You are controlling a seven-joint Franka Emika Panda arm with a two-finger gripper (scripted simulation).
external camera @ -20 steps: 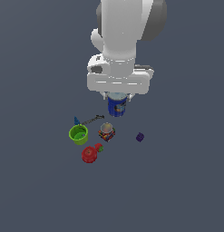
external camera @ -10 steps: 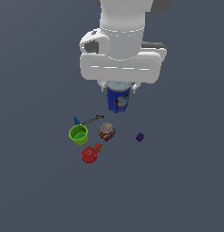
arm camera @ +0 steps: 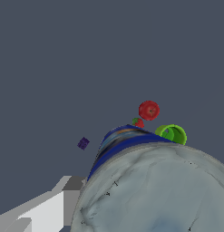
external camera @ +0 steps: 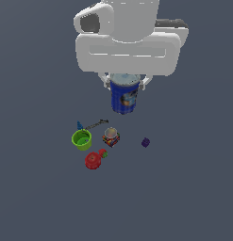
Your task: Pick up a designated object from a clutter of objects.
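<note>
Blue can [external camera: 124,97] hangs upright under my white arm, its pale grey top tucked against my gripper [external camera: 126,84], which is clenched on it from both sides; only thin white finger tips show at the can's upper rim. Can is in the air, clear of the dark grey floor [external camera: 193,188], above and toward the exterior view's right of most of the other items. In the wrist view the can's grey lid [arm camera: 158,190] fills the lower right of the frame, blue side wall curving along its edge. Label patch with light blue, black and orange faces the exterior camera. Next in size, lime-green cup [external camera: 81,139] sits open side up on the floor, with a small blue piece [external camera: 79,125] just behind it. Red round fruit [external camera: 92,160] lies near the cup, a tiny red-green bit [external camera: 103,153] touching or just beside it, can't tell which. Multicoloured box [external camera: 111,137] stands between cup and purple cube [external camera: 145,142]. Thin dark tool [external camera: 96,124] lies flat behind cup and box. Cube is smallest, well apart from the rest.
</note>
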